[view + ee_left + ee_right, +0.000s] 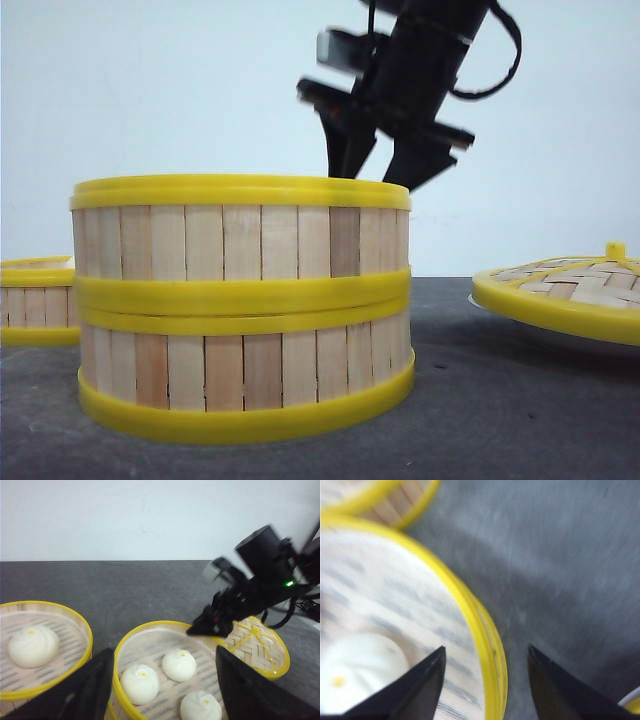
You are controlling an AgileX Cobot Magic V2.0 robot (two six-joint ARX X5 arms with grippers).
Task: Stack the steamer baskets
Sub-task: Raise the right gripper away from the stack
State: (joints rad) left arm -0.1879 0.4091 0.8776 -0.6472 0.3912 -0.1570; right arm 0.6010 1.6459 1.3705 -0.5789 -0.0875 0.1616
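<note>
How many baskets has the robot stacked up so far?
Two baskets are already stacked in the middle: the top basket sits on the bottom basket. The right gripper is open above the top one's far rim, holding nothing; the left gripper is open too. One more basket sits alone on the table to the left and has yet to go on. The lid lies off to the right.

black arm [420,70] with looped cable, green indicator light, tapered black jaws.
</note>
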